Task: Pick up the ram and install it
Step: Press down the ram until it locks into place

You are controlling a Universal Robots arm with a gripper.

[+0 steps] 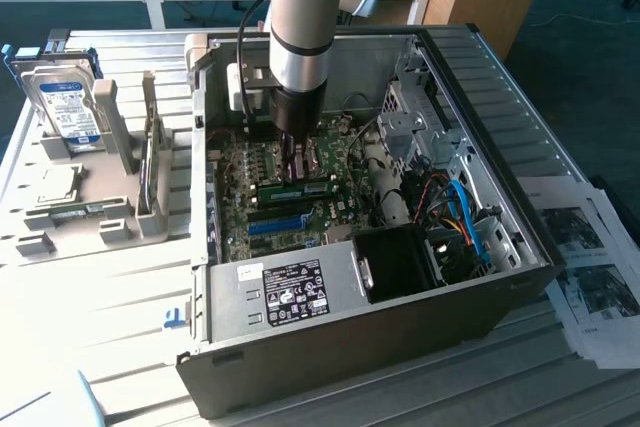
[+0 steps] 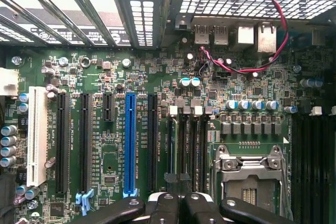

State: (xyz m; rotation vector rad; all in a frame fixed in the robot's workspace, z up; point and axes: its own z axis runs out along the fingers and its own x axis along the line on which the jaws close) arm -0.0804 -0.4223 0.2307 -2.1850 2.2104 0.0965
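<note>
- You've got one hard drive point(image 1: 67, 112) in the grey holder point(image 1: 120, 147) at the exterior view's left, one open PC case point(image 1: 400, 277), one ram point(image 1: 297, 190) standing upright on its motherboard point(image 1: 262, 172)
- Slatted white table point(image 1: 120, 287), wooden desks behind
- Your gripper point(image 1: 296, 169) is closed narrow, tips right at the ram

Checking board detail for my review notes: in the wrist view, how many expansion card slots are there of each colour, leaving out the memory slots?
white slot: 1
blue slot: 1
black slots: 4 (one of them short)
Total: 6
</note>
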